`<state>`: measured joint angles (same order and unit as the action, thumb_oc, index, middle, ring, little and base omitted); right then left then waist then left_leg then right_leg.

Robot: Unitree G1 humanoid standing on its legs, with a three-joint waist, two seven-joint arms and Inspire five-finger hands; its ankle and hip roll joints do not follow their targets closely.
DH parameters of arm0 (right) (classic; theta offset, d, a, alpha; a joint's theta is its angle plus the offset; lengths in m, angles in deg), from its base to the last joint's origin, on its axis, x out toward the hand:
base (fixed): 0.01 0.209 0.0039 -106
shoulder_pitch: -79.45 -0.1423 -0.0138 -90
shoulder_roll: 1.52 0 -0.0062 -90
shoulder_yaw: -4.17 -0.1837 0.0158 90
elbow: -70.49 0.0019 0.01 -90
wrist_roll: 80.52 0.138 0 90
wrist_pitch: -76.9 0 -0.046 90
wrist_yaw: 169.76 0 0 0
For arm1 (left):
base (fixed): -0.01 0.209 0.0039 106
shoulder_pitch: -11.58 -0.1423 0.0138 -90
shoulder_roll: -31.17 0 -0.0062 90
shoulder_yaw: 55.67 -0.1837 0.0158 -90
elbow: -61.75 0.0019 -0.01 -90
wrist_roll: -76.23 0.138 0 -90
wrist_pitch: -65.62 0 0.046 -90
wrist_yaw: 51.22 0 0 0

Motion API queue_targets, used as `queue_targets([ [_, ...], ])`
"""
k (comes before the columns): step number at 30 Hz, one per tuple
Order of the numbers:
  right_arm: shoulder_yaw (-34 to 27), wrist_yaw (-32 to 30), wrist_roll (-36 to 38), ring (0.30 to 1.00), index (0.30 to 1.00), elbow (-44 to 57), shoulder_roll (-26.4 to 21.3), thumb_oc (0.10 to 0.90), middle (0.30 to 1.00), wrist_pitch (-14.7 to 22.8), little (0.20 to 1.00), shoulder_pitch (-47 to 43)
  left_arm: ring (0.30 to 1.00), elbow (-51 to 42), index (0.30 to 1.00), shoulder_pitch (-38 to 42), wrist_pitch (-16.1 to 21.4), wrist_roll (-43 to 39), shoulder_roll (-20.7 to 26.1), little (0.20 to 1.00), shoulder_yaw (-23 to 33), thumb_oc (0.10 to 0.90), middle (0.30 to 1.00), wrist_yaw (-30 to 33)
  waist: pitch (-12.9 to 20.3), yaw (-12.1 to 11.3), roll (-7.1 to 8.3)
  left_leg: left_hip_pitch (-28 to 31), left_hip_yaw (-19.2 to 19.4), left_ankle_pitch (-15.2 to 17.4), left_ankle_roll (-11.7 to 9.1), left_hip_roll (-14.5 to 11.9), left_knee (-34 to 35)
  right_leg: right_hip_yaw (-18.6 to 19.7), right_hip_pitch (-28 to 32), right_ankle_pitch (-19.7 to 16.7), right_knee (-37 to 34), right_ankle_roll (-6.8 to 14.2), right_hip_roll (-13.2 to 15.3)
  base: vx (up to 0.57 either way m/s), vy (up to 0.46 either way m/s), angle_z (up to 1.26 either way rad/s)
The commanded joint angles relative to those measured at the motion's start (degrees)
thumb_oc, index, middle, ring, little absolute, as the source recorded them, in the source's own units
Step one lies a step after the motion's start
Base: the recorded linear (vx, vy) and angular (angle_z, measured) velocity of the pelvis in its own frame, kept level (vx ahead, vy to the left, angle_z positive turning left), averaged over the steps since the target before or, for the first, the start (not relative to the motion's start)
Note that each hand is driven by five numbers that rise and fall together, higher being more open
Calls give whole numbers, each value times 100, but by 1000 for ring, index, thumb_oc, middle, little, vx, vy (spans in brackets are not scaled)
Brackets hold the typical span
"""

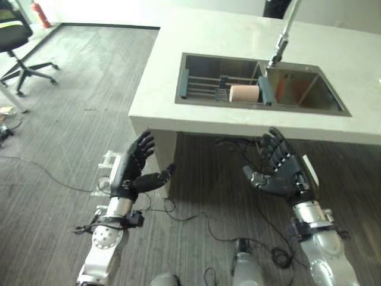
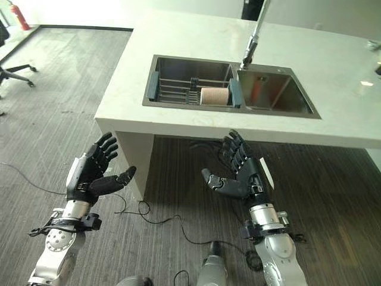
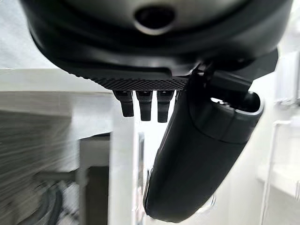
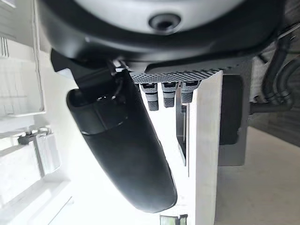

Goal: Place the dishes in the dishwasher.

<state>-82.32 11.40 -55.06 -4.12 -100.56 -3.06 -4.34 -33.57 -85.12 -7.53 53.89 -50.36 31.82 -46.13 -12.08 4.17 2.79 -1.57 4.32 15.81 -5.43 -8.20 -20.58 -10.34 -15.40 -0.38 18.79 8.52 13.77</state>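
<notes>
An office-like test kitchen: a pale counter island [image 1: 238, 42] with a steel double sink [image 1: 309, 89] and faucet [image 1: 284, 33] (rolling office chair [image 1: 15, 47] on grey floor nearby).

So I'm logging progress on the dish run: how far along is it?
Nothing looks done yet. A tan cup lies on its side on the rack in the sink. The left hand and right hand hover open and hold nothing, in front of the counter edge, higher than its top. Picking up and loading remain.

Counter [image 1: 250, 119] edge ahead of both hands; sink [image 1: 297, 89] beyond, lower than the hands.
</notes>
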Motion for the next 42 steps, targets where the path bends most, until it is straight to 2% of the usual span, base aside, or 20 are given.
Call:
queue_targets([
  [1, -498, -23, 208, 900, 900, 507, -215, 800, 900, 563, 900, -503, 900, -776, 900, 496, 847, -238, 90, 900, 59, 800, 900, 26, 506, 114, 35, 870, 648, -427, -69, -126, 339, -84, 9, -92, -161, 180, 17, 243, -247, 1],
  [3, -581, 184, 247, 900, 900, 492, -315, 800, 900, 592, 900, -436, 900, -890, 900, 372, 870, -776, -44, 900, 110, 800, 900, -138, 517, 77, 23, 1042, 813, -1577, -300, -324, 339, -83, 203, 112, -161, -67, -190, 268, -274, 4],
  [5, -595, 317, 226, 900, 900, 456, -319, 800, 900, 635, 900, -415, 900, -876, 900, 260, 874, -1119, -213, 900, 171, 800, 900, -334, 430, -23, 105, 909, 812, -1940, -333, -210, -63, -26, 448, 281, -161, -255, -280, 336, -209, -33],
  [6, -581, 327, 90, 900, 900, 519, -287, 800, 900, 663, 900, -452, 900, -995, 900, 39, 1275, -871, -332, 900, 258, 800, 900, -491, 181, -332, 122, -44, 890, -1651, -15, 213, 27, -86, 940, 599, -161, -303, -425, 479, 39, -14],
  [7, -531, 336, 45, 900, 900, 535, -232, 800, 900, 603, 900, -479, 900, -1093, 900, 11, 1356, -822, -284, 900, 307, 800, 900, -502, 135, -390, -47, -346, 911, -1433, 21, 123, 339, -48, 1036, 692, -161, -243, -599, 507, 199, 29],
  [8, -510, 336, 14, 900, 900, 560, -212, 800, 900, 588, 900, -477, 900, -1128, 900, 29, 1411, -739, -262, 900, 307, 800, 900, -524, 121, -440, -155, -748, 772, -1248, 6, 46, 339, -10, 1110, 753, -161, -207, -716, 299, 311, 15],
  [10, -504, 296, -1, 900, 900, 609, -229, 800, 900, 582, 900, -445, 900, -1199, 900, 119, 1440, -655, -238, 900, 253, 800, 900, -618, 177, -555, -253, -1255, 370, -1332, -86, 39, 339, 56, 1259, 905, -161, -200, -865, 229, 192, -22],
  [13, -514, 246, 70, 900, 900, 634, -350, 800, 900, 577, 900, -527, 900, -1186, 900, 278, 1488, -556, -226, 900, 196, 800, 900, -734, 229, -678, -241, -1466, 291, -1378, -80, 92, 339, 51, 1505, 1092, -161, -185, -886, 171, 215, -39],
  [16, -517, 296, 161, 900, 900, 661, -344, 800, 900, 577, 900, -529, 900, -1200, 900, 441, 1406, -441, -121, 900, 194, 800, 900, -669, 353, -642, -206, -1307, 413, -1184, 70, 161, 339, -37, 1604, 1099, -161, -51, -690, 141, 307, -39],
  [17, -526, 303, 200, 900, 900, 694, -277, 800, 900, 589, 900, -490, 900, -1173, 900, 587, 1293, -406, -22, 900, 148, 800, 900, -624, 428, -589, -179, -1170, 574, -1095, 176, 187, 339, -177, 1713, 1068, -161, 28, -572, 196, 407, -68],
  [19, -561, 311, 205, 900, 900, 688, -167, 800, 900, 607, 900, -453, 900, -1156, 900, 741, 1220, -421, 9, 900, 114, 800, 900, -724, 483, -590, -147, -1126, 567, -1042, 290, 282, 339, -298, 1886, 1023, -161, 25, -573, 166, 294, -35],
  [21, -575, 299, 68, 900, 900, 614, -33, 800, 900, 642, 900, -445, 900, -1199, 900, 811, 1194, -340, 33, 900, 98, 800, 900, -834, 480, -576, -130, -1042, 454, -982, 397, 424, 339, -484, 2064, 471, -161, 96, -669, 174, 238, -6],
  [23, -536, 290, 48, 900, 900, 583, 25, 800, 900, 626, 900, -418, 900, -1209, 900, 828, 1180, -260, 55, 900, 106, 800, 900, -820, 405, -493, -234, -871, 286, -905, 455, 462, 339, -517, 1975, -61, 134, 130, -808, 143, 245, 11],
  [25, -524, 399, 45, 900, 900, 584, 77, 800, 900, 671, 900, -348, 900, -1201, 900, 858, 1120, -182, 59, 900, 164, 800, 900, -818, 319, -382, -306, -700, 262, -808, 527, 485, 339, -414, 1543, -123, 830, 85, -858, 64, 178, 33],
  [26, -518, 419, 20, 900, 900, 580, 93, 800, 900, 685, 900, -346, 900, -1191, 900, 883, 1107, -128, 56, 900, 173, 800, 900, -801, 302, -350, -307, -658, 273, -785, 535, 492, 339, -393, 1416, -126, 885, 58, -853, 53, 94, 27],
  [30, -565, 345, 83, 900, 900, 532, 72, 800, 900, 801, 900, -335, 900, -1166, 900, 1084, 963, -114, 122, 900, 127, 800, 900, -715, 258, -249, -264, -524, 206, -705, 502, 561, 339, -560, 1375, -126, -57, -12, -731, 74, -21, 10],
  [32, -639, 367, 157, 900, 900, 511, 76, 800, 900, 856, 900, -313, 900, -1163, 900, 1109, 966, -84, 121, 900, 90, 800, 900, -759, 208, -194, -146, -412, 206, -572, 471, 653, 339, -547, 1070, -136, -161, 46, -324, 72, -130, 8],
  [34, -684, 417, 198, 900, 900, 541, 85, 800, 900, 849, 900, -293, 900, -1237, 900, 1066, 931, -60, 104, 900, 48, 800, 900, -738, 210, -81, -40, -288, 174, -380, 454, 736, 339, -179, 560, -221, -161, 162, 43, 116, -172, 12],
  [38, -568, 274, 66, 900, 900, 627, 155, 800, 900, 819, 900, -348, 900, -1330, 900, 1076, 854, -20, 90, 900, -63, 800, 900, -653, 259, 3, -25, -163, 19, -199, 489, 821, 339, 253, 195, -294, -161, 240, 135, 109, -133, 26],
  [42, -439, 200, -61, 900, 900, 656, 129, 800, 900, 745, 900, -462, 900, -1399, 900, 959, 914, 133, 132, 900, -79, 800, 900, -462, 354, -113, -7, -96, -32, -114, 468, 861, 339, 131, 220, -256, -161, 308, 262, 82, -165, 19],
])
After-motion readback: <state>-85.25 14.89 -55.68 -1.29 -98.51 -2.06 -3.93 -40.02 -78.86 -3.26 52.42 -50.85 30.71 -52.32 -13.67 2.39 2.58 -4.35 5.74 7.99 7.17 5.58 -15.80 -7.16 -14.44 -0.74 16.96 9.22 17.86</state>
